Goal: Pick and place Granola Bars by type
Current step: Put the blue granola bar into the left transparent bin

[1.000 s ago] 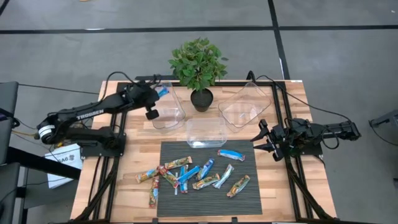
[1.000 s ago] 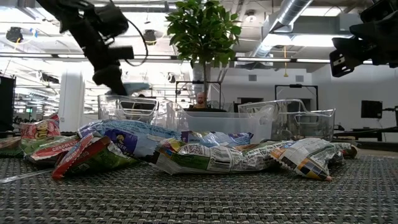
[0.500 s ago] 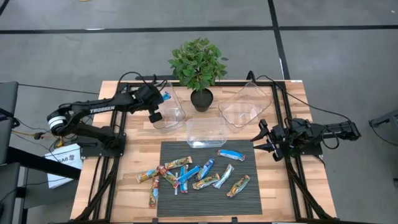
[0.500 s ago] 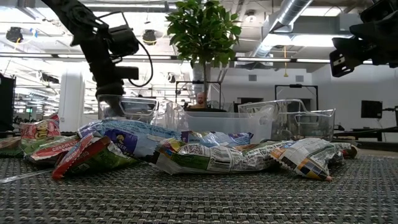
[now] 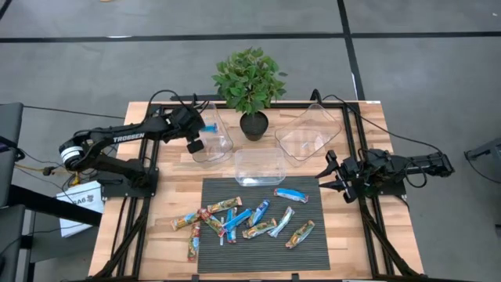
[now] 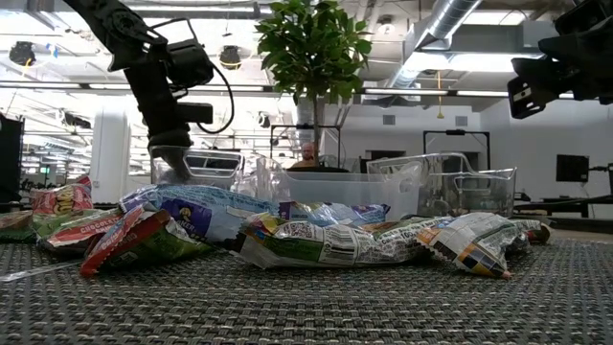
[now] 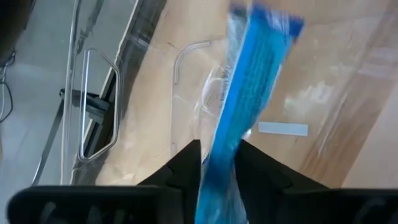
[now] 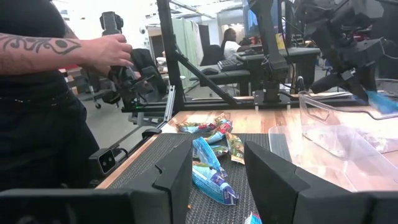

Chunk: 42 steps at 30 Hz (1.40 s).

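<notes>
Left gripper [image 7: 217,163] over the clear plastic tub [image 5: 221,146], fingers apparently easing off the shiny blue wrapped bar [image 7: 249,99], long axis pointing away into it. Right gripper [image 5: 337,178] parked mid-open, empty.

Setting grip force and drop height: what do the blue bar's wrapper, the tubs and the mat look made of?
Blue bar: thin glossy film wrapper, crinkled and reflective. Tubs: clear rigid plastic, wood showing through the walls. Mat: dark and ribbed, probably rubber; matte woven-looking texture in the low view.
</notes>
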Available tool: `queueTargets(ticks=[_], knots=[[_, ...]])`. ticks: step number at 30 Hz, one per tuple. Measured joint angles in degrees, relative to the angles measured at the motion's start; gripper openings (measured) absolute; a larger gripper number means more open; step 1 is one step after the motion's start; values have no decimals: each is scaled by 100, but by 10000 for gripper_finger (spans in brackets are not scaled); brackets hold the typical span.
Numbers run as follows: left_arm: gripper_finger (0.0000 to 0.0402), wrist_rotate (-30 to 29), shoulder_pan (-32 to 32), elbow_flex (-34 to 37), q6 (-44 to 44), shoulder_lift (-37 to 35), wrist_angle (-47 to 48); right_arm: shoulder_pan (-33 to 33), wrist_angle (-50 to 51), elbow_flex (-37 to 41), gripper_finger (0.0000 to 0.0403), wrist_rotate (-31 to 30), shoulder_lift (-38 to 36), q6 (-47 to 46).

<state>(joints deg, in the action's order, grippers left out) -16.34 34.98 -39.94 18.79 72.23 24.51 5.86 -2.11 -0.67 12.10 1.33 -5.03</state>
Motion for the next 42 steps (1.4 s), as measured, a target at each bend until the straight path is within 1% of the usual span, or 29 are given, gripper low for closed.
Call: queueTargets(ticks=[5, 15, 20, 24, 26, 29, 37, 42], knots=[[113, 1, 0, 0, 11, 0, -2, 1, 0, 0, 137, 0, 1, -1], [112, 4, -4, -3, 9, 0, -157, 0, 0, 1, 137, -1, -1, 1], [112, 22, -69, -237, 1, 2, -171, 0, 0, 0, 138, 0, -1, -1], [112, 200, -126, -484, -296, -78, -213, 1, 0, 1, 139, 0, 0, 1], [112, 347, -177, -568, -567, -151, -311, 0, 1, 0, 137, -2, 0, 1], [112, 773, -296, -635, -1088, -289, -641, 1, 0, 0, 137, 0, 1, -1], [112, 2236, -739, -645, -2504, -690, -1971, 0, 0, 1, 137, -1, 0, 1], [112, 3080, -1003, -645, -3327, -756, -2852, 1, 0, 0, 138, 0, 1, 0]])
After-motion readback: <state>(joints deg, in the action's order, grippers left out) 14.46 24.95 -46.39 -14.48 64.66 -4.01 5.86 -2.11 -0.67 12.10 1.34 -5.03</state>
